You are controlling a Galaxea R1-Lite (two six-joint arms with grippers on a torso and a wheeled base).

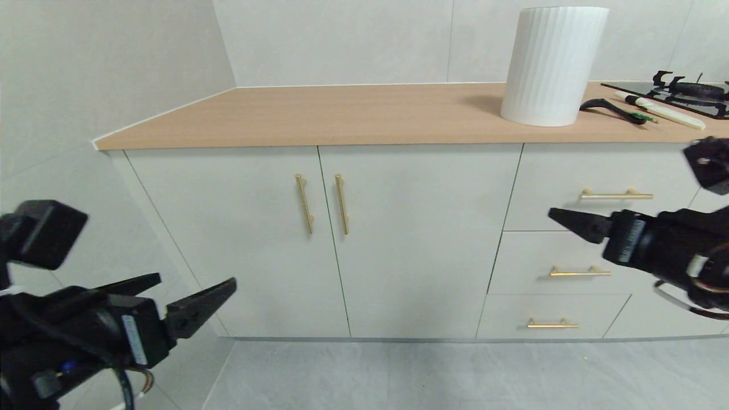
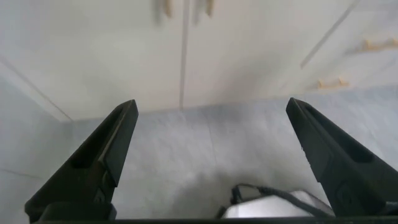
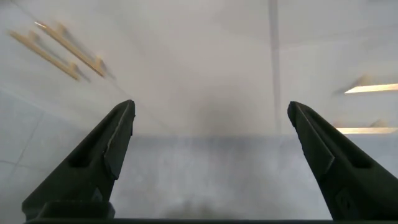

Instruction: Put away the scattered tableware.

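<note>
Wood-topped bench (image 1: 342,117) bears the utensils (image 1: 660,111) far right, well apart from our left hand (image 1: 196,280) and right hand (image 3: 210,104), both spread wide.

counter (image 1: 342,117): white ribbed canister (image 1: 549,65) stood upright at right | black-handled utensil (image 1: 612,108) and pale utensil (image 1: 663,113) lay flat just beside it, near hob (image 1: 695,91) | cabinet doors (image 1: 256,239) shut below, gold handles side by side | left gripper (image 1: 197,280) low, fingers spread, empty | right gripper (image 1: 569,221) hung before drawers (image 1: 529,250)

Wooden counter (image 1: 342,114) — perhaps a hob (image 1: 692,91)
</note>
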